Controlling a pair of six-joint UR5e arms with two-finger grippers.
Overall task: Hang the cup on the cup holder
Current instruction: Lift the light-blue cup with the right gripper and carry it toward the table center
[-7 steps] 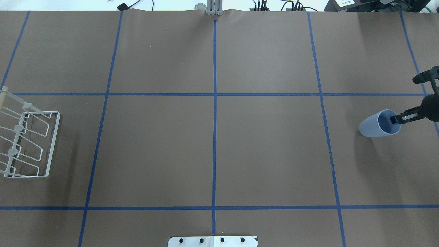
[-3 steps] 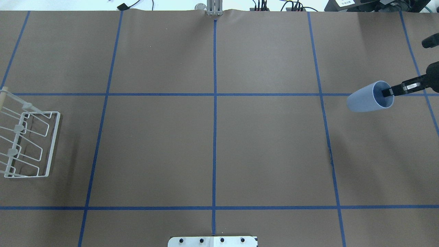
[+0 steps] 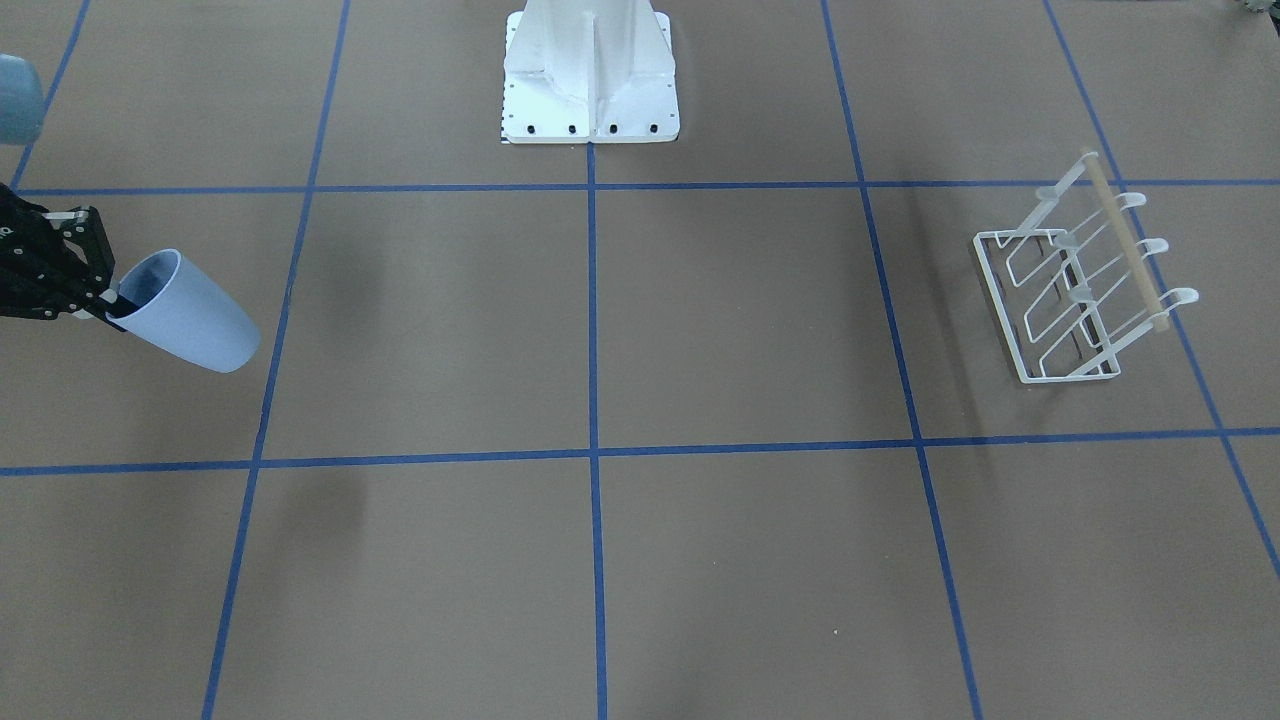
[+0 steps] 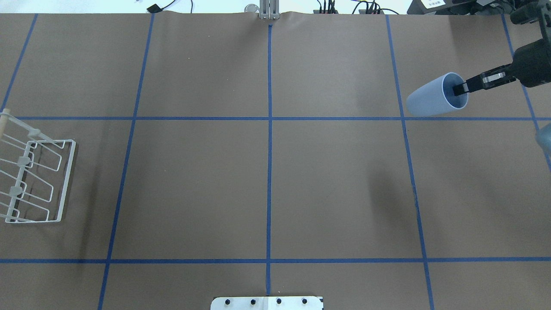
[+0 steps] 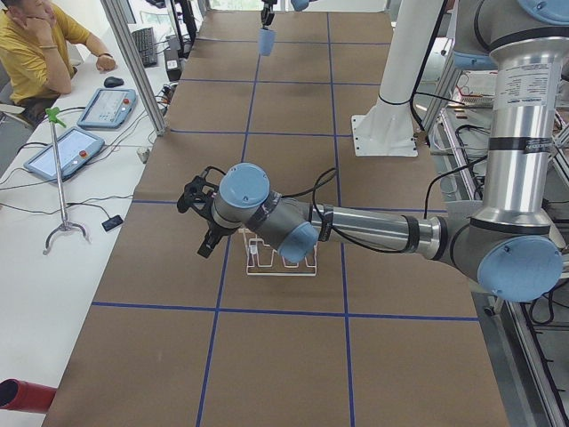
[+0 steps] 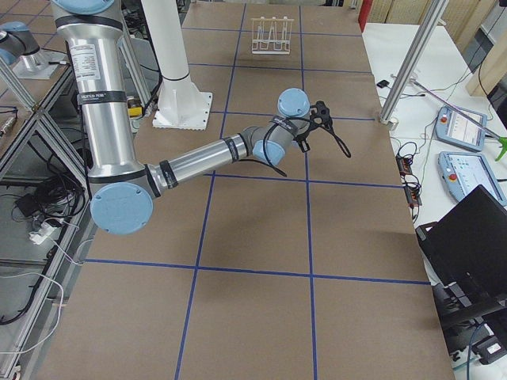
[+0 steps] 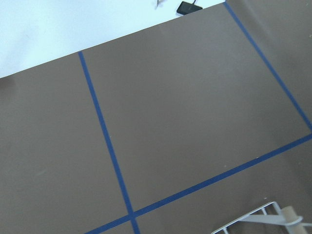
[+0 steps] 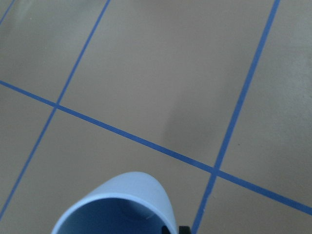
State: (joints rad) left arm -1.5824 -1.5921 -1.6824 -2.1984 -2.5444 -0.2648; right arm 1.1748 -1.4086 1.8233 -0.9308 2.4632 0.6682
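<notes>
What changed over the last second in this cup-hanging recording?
The right gripper, still shut on the cup's rim with one finger inside, has raised the cup and carried it up and to the left in the overhead view. The grip is the same and the cup is still tilted. The cup holder has not moved.

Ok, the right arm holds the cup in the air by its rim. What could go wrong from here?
1. The right end effector pinches only the rim of the cup, which hangs tilted; it could swivel or slip in transit.
2. The cup holder sits at the table's opposite end, so the carry is long.
3. The left arm is stretched out above the cup holder; the arms might collide there.
</notes>
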